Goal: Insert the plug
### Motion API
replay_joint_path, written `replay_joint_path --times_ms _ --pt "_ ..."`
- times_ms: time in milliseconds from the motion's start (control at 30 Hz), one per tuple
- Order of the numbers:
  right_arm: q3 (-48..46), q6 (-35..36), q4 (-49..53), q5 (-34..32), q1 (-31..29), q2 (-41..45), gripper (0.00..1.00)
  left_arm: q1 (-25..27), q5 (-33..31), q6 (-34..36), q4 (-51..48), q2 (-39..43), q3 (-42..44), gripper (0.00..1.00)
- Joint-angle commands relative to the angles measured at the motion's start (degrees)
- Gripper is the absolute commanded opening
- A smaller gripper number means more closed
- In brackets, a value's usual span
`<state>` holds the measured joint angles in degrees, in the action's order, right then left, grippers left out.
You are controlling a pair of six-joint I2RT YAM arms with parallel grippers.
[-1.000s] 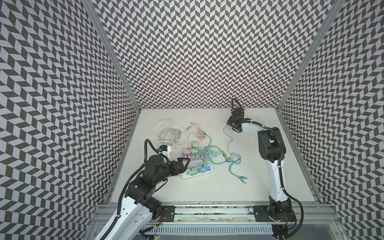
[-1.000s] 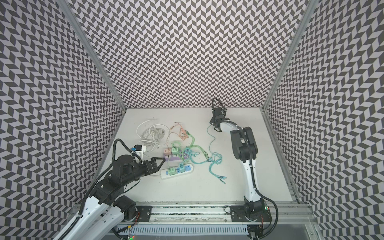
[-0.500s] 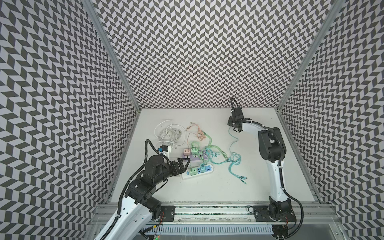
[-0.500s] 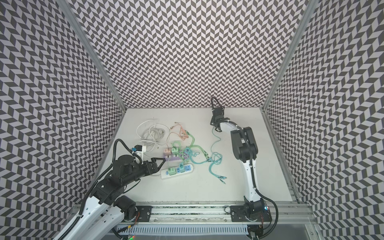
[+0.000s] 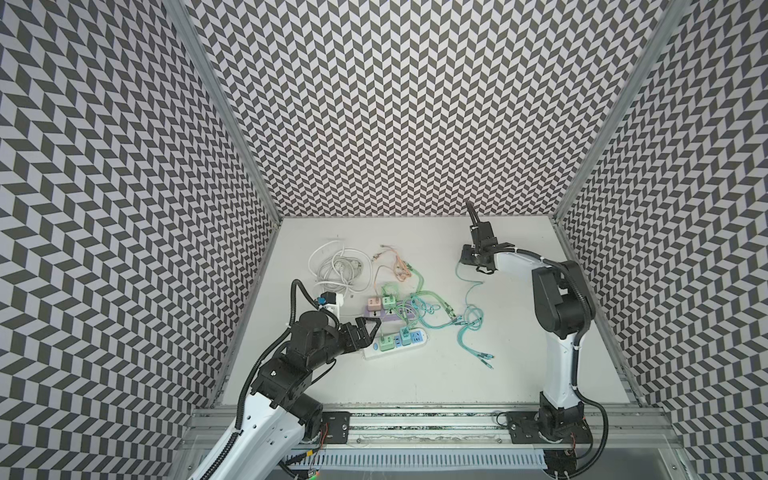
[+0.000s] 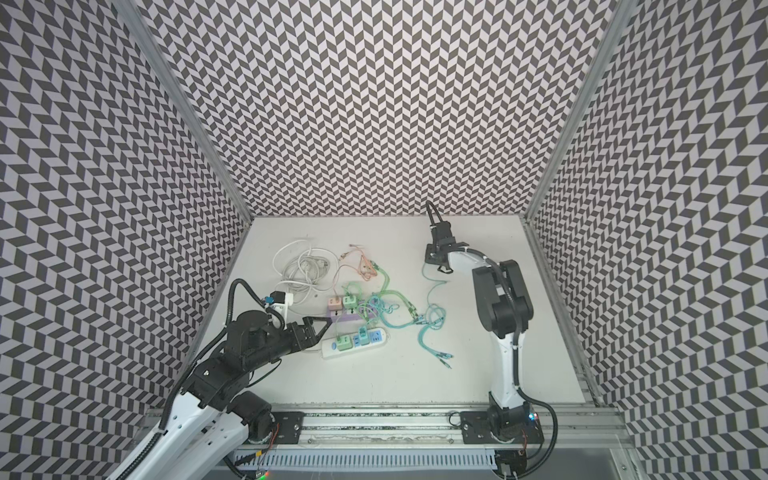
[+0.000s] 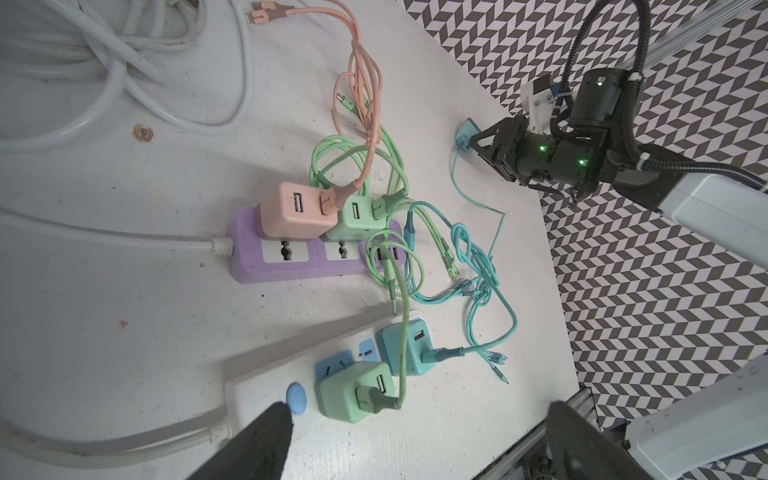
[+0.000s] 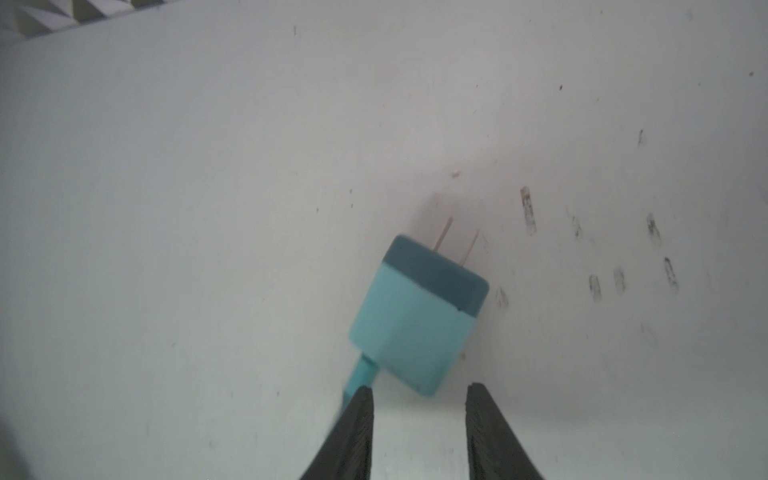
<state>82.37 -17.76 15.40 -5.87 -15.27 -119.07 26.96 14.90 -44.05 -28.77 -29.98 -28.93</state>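
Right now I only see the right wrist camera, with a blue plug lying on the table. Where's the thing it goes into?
Observer: A white power strip lies right in front of the left gripper, well away from your plug.
Operator: Does it have a free hole?
Observer: Its end socket, past the teal charger, looks free.
Operator: Is anything in the way?
Observer: Tangled green and teal cables lie between plug and strip.

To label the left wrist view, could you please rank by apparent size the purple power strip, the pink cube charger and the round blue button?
Largest: purple plastic power strip.
Then: pink cube charger.
Smallest: round blue button, though nearest the camera.
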Motion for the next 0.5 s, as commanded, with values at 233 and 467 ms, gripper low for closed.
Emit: replay_joint_path --times_ms 233,467 --pt "-12.2 1.2 1.1 5.7 -1.0 10.4 0.47 -0.2 0.9 -0.2 1.4 -0.3 0.8 0.96" --pt "-5.1 -1.4 0.9 5.9 -1.0 7.2 0.56 -0.2 1.7 0.1 1.6 -0.6 0.9 0.96"
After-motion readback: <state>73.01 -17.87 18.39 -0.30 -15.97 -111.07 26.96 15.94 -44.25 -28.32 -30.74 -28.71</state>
